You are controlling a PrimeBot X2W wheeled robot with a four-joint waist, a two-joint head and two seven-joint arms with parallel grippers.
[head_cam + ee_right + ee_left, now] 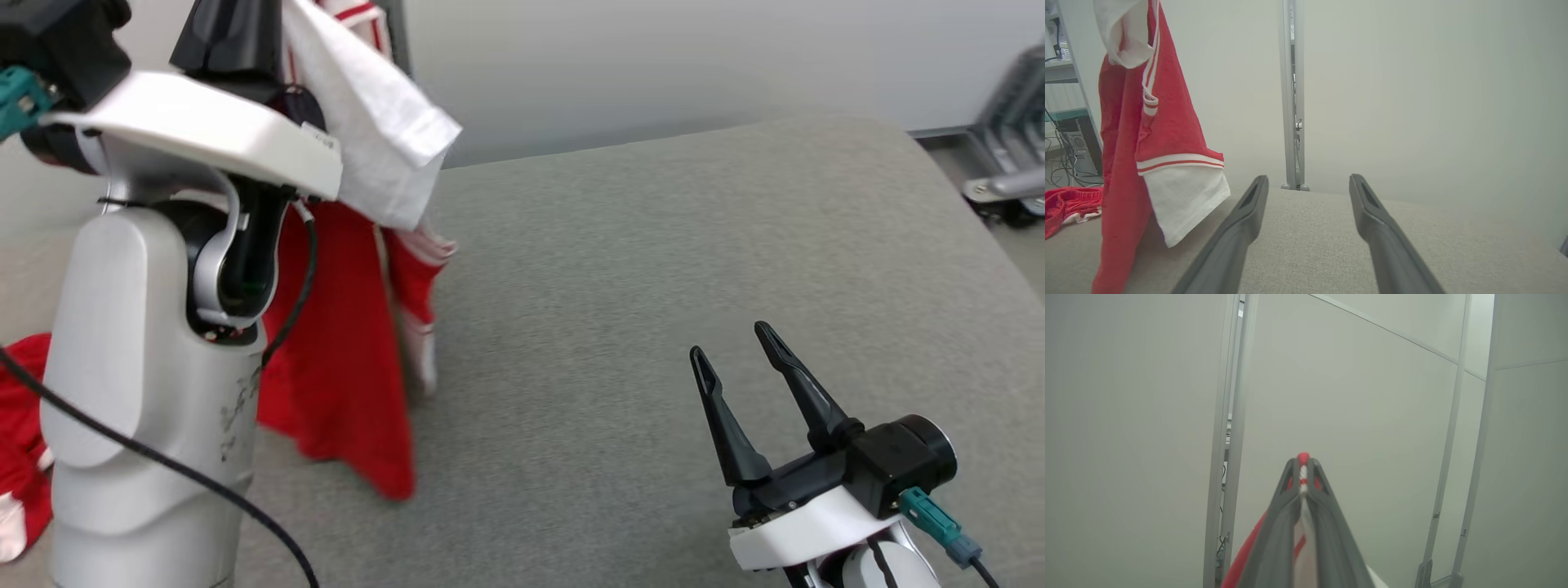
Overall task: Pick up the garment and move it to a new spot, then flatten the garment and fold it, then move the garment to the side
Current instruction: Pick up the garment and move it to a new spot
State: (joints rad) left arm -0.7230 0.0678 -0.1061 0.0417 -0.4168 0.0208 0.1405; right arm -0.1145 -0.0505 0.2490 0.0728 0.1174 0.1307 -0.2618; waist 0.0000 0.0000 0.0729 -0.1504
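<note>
moving step: shirt [343,384] pinched in our left gripper [1302,462], hanging below it; right gripper [731,340] wide, empty. next we lower shirt onto table [653,245] beside right gripper.

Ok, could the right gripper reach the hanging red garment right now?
Probably yes: the right gripper is open, with just grey surface between it and the garment the left gripper holds.

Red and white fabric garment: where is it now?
The red and white garment hangs at the head view's left, pinched in the shut left claw, over the left part of the grey padded table.
</note>
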